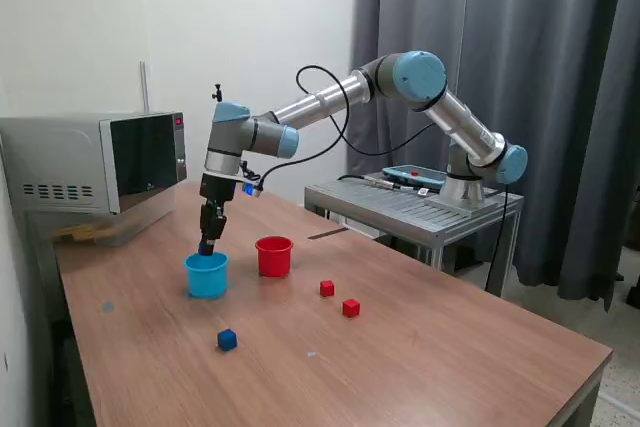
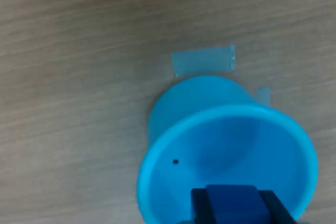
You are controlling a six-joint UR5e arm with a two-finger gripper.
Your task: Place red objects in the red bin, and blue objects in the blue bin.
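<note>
The exterior view is evenly and softly lit; only faint, short shadows are cast on the table (image 1: 420,347) beside the cups and cubes. A dull sheen is seen on the tabletop, and reflections are carried by the microwave (image 1: 95,162) door. The dark curtain (image 1: 560,87) is rendered with its vertical folds visible. The wrist view is soft throughout (the wood grain is smeared), and the blue cup (image 2: 226,156) rim is slightly blurred.
</note>
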